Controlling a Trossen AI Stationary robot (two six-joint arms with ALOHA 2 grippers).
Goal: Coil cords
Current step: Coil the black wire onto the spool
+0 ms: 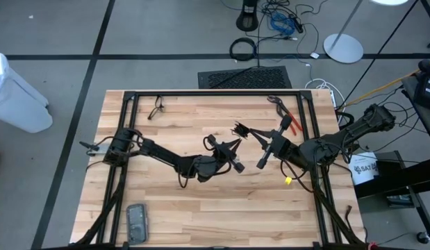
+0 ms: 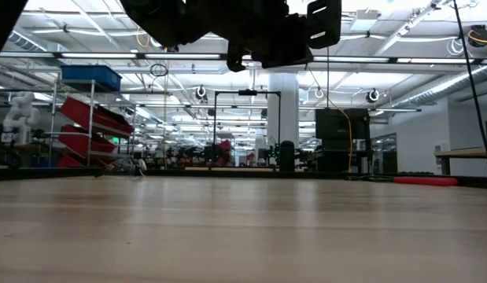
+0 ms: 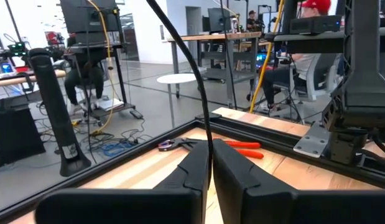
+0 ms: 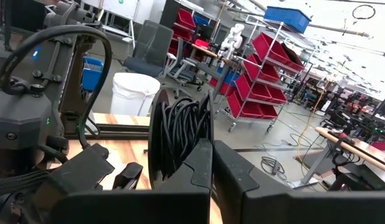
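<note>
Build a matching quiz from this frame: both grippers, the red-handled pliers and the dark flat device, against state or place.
1. left gripper
2. right gripper
3. red-handled pliers
4. dark flat device

A. shut on the coiled cord bundle
B. on the table, left arm's side, clear of both arms
C. shut on a single cord strand
D. lying beside the right arm

Pairs: 1-C, 2-A, 3-D, 4-B

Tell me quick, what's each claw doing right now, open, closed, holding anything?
Left claw: closed on a thin black cord, held above the table.
Right claw: closed on a coiled bundle of black cord.
</note>
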